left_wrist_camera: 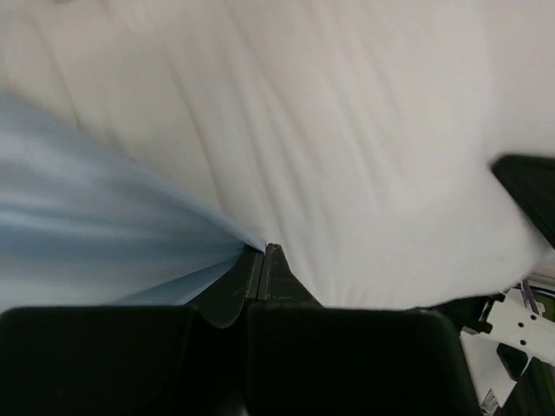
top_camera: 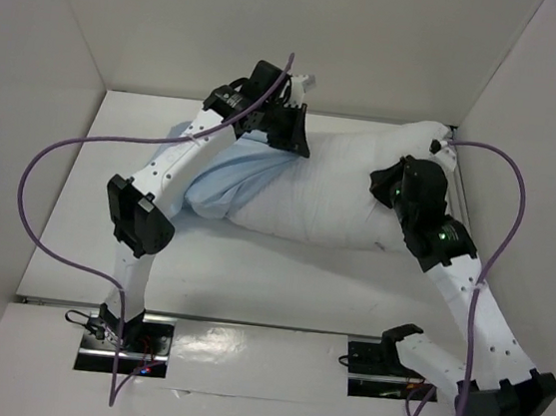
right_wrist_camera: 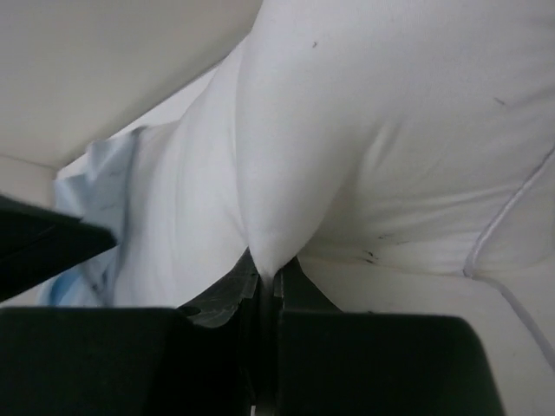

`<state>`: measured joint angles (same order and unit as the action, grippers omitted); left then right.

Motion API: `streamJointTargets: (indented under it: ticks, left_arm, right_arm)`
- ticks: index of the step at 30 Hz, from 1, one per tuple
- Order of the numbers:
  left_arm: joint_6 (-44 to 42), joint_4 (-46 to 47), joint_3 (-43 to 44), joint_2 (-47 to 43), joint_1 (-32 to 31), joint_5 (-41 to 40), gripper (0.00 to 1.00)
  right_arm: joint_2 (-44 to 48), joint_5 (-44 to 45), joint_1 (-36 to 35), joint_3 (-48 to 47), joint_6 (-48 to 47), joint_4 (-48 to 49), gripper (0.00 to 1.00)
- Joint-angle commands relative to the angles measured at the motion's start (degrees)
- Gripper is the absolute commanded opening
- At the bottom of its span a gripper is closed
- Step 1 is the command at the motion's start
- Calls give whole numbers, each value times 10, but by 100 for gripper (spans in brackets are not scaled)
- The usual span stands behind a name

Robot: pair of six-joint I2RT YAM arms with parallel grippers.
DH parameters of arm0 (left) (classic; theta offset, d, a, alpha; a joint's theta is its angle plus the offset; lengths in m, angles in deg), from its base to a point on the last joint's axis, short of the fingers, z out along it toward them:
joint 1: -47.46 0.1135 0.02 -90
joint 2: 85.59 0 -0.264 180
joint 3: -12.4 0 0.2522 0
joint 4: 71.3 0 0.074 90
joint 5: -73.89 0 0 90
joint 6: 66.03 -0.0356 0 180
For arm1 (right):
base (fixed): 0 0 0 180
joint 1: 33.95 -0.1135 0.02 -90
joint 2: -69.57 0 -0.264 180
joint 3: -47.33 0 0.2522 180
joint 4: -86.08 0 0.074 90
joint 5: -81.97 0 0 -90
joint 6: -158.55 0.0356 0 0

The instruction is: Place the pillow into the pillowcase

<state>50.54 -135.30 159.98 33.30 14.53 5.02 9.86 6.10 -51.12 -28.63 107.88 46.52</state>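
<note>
Shows the pillow [top_camera: 340,190] lying across the middle of the counter [top_camera: 250,275] in the top view, long axis left to right, right end toward the upper right corner. Shows the pillowcase [top_camera: 229,180] bunched over its left end, centre left. Has the left hand [left_wrist_camera: 263,260] pinched shut on the pillowcase edge, right against the white fabric. Has the right hand [right_wrist_camera: 267,270] closed tight on a fold of the pillow near its right end.

place: looks like you're running a robot lab test cell
walls: plain white panels [top_camera: 20,88] boxing in your white surface [top_camera: 250,280]
gear: left arm [top_camera: 178,162] and right arm [top_camera: 477,311] bolted to base plates [top_camera: 127,343], purple cables [top_camera: 53,157] looping loose
</note>
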Motion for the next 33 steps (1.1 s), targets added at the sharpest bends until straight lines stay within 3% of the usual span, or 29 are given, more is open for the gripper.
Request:
streamJointTargets:
  ticks: [1,4,6,7,10,11,12,14,16,17,19,20,22,23,26,30,32,33]
  left_arm:
    - [22,106,-59,-52,-20,69,0]
    - [-12,92,-149,-74,-14,-12,4]
    - [-38,33,-127,-64,-3,-58,30]
    - [-47,8,-103,-59,-3,-72,56]
    - [-66,-42,-12,-75,3,-152,81]
    - [-72,-48,-4,-92,3,-174,90]
    - [-72,-48,-9,-111,9,-194,91]
    - [-65,-39,-43,-179,16,-261,91]
    - [-58,-28,-91,-230,29,-339,79]
    - [-53,-20,-155,-281,37,-367,74]
    - [-35,7,-235,-330,55,-445,45]
    - [-23,18,-322,-374,69,-463,32]
    - [21,44,-404,-411,82,-472,7]
    - [38,57,-447,-428,89,-472,1]
    - [98,127,-634,-484,101,-441,0]
    - [112,255,-782,-530,96,-374,0]
    - [118,285,-811,-536,95,-374,16]
    - [101,304,-817,-524,95,-392,35]
  right_arm:
    - [39,-9,-75,39,49,14,0]
    - [56,31,-125,137,87,23,0]
    - [56,36,-158,182,87,37,0]
    - [49,36,-166,182,78,37,6]
    - [10,106,-194,113,39,-27,53]
    - [3,133,-199,91,30,-45,80]
    - [-8,174,-205,51,16,-58,87]
    - [-17,207,-205,11,-24,-86,97]
    - [-36,236,-205,-46,-63,-106,100]
    - [-43,242,-205,-64,-74,-106,100]
    - [-66,248,-205,-113,-107,-114,100]
    - [-74,243,-205,-139,-117,-114,100]
    - [-102,243,-212,-159,-140,-102,100]
    - [-110,243,-219,-169,-146,-102,100]
    - [-146,229,-233,-189,-160,-82,100]
    - [-188,200,-251,-205,-166,-77,100]
    - [-209,192,-256,-210,-166,-77,100]
    - [-216,184,-256,-210,-166,-77,100]
